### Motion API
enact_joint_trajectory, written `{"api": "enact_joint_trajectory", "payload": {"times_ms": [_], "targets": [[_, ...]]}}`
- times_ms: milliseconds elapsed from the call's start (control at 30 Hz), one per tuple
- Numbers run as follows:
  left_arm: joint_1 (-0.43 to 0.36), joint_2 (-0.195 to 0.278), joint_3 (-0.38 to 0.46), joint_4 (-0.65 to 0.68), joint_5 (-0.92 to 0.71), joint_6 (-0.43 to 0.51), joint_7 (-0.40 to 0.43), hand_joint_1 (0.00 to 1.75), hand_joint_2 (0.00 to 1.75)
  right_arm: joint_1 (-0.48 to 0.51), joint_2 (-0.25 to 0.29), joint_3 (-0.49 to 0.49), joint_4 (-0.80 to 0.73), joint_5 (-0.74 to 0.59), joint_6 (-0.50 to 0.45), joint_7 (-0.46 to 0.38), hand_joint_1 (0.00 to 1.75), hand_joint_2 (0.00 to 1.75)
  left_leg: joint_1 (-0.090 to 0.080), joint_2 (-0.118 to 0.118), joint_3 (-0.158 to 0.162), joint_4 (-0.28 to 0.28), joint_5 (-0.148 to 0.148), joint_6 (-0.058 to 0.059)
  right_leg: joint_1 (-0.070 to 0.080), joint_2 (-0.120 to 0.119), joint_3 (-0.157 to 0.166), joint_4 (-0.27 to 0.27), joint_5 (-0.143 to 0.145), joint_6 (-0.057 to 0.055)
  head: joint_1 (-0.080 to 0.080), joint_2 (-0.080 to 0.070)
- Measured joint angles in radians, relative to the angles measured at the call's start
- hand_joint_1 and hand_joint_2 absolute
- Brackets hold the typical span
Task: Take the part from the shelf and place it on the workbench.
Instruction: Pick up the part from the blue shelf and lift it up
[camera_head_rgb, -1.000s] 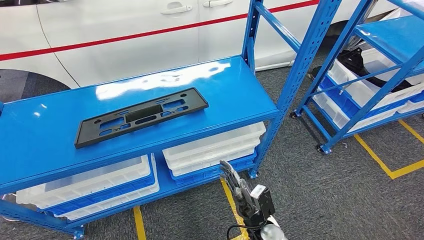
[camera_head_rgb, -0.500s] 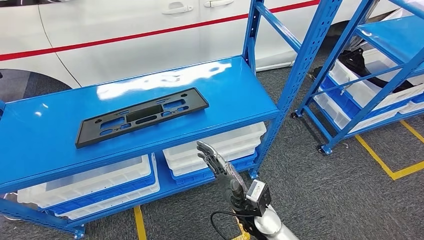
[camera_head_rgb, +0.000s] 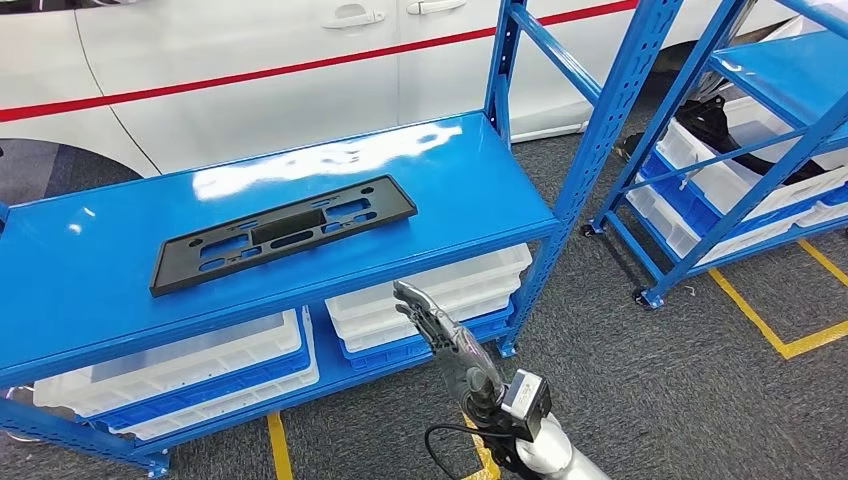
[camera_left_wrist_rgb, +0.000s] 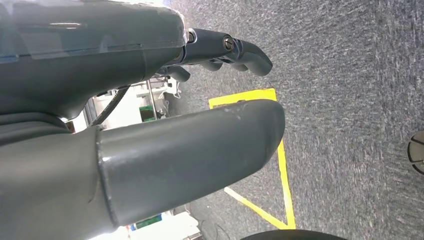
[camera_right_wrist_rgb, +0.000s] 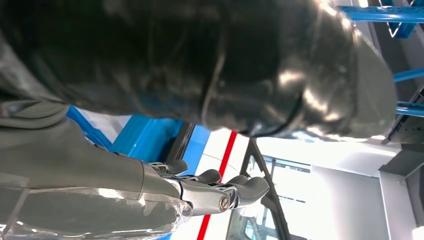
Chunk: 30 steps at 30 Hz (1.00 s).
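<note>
Now my right hand (camera_head_rgb: 445, 335) has come up from low at six o'clock, where a second ago the whole hand already showed; over the last half second it has barely shifted. It hangs in front of the shelf (camera_head_rgb: 470, 190) edge, fingers spread and holding nothing. I judge this the start of the reach: the lift is done, the move toward the part is not.

The part (camera_head_rgb: 283, 232) lies flat on the top shelf, up at about eleven o'clock from my right hand and well apart from it. It is a long, thin black plate, matte like moulded plastic, with rectangular cut-outs along it and a raised middle section. The shelf under it is glossy blue painted metal that throws back bright glare. Below sit white plastic bins (camera_head_rgb: 430, 295), smooth and slightly see-through, on blue ones.

My left hand (camera_left_wrist_rgb: 150, 140) hangs over grey carpet (camera_left_wrist_rgb: 350, 75) with yellow floor tape (camera_left_wrist_rgb: 282, 160), thumb and fingers apart, empty.
</note>
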Motion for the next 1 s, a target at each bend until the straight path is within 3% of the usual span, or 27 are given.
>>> {"api": "enact_joint_trajectory", "payload": {"times_ms": [400,533,1000], "targets": [[0.0,0.0,0.0,0.0,0.001,-0.004,0.002,0.0,0.0,0.0,-0.007,0.002,-0.002,0.0,0.0,-0.001,0.0,0.0,0.0,0.0,0.0,0.0,0.0,0.0,0.0,0.0,0.0,0.0,0.0,0.0,0.0,0.0],[0.0,-0.001,0.0,0.0,0.009,-0.017,0.018,0.0,0.0,0.0,-0.008,0.003,-0.002,0.0,0.004,-0.007,0.0,1.75,0.0,0.0,0.0,0.0,0.0,0.0,0.0,0.0,0.0,0.0,0.0,0.0,0.0,0.0],[-0.003,-0.005,-0.014,0.0,-0.038,-0.038,0.026,0.0,0.0,0.014,-0.01,0.0,-0.006,-0.007,0.004,-0.016,0.0,1.75,0.0,0.0,0.001,0.0,0.0,0.0,0.0,0.0,0.0,0.0,0.0,0.0,0.0,0.0]]}}
